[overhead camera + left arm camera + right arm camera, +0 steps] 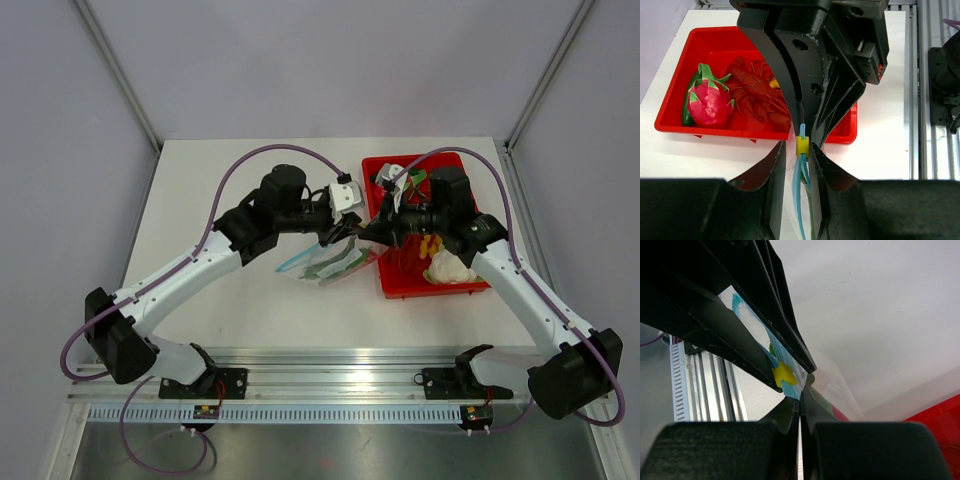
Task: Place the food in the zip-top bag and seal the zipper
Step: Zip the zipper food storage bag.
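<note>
The zip-top bag (330, 262) hangs just above the table between my two grippers, left of the red tray. The food, green with a red part, lies inside it (836, 410). The light-blue zipper (800, 185) carries a yellow slider (801, 145). My left gripper (797, 147) is closed narrowly round the zipper at the slider. In the top view it (348, 238) meets my right gripper (366, 232). My right gripper (800, 401) is shut on the bag's zipper end, right next to the slider (784, 374).
A red tray (385, 292) stands at the right. It holds a pink dragon fruit (710, 102), a red lobster (757, 92) and a white cauliflower (448, 268). A metal rail (340, 380) runs along the near edge.
</note>
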Action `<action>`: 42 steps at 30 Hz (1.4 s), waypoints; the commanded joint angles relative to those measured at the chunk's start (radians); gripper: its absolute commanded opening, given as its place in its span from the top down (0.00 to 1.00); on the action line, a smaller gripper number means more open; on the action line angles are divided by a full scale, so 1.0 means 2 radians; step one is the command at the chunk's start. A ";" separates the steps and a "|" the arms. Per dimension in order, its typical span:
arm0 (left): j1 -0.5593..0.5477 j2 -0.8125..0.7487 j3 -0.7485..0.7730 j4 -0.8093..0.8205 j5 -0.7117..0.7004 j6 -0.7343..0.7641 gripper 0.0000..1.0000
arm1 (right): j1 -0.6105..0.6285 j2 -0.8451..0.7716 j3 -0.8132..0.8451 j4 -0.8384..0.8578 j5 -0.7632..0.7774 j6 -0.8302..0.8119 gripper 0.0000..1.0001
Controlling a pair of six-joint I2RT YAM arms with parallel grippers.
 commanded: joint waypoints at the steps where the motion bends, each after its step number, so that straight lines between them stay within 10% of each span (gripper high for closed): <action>1: 0.002 -0.019 0.002 0.029 0.007 -0.004 0.74 | 0.004 -0.011 0.003 0.006 -0.007 -0.005 1.00; 10: 0.002 -0.009 0.009 0.018 0.028 -0.004 1.00 | 0.004 -0.011 0.000 0.005 -0.008 -0.008 1.00; 20: 0.037 -0.004 0.024 -0.025 0.127 -0.003 1.00 | 0.004 -0.034 0.010 -0.012 0.003 -0.044 0.75; 42: 0.038 0.012 0.036 -0.039 0.142 -0.007 1.00 | 0.007 -0.005 0.032 -0.007 -0.050 -0.029 0.75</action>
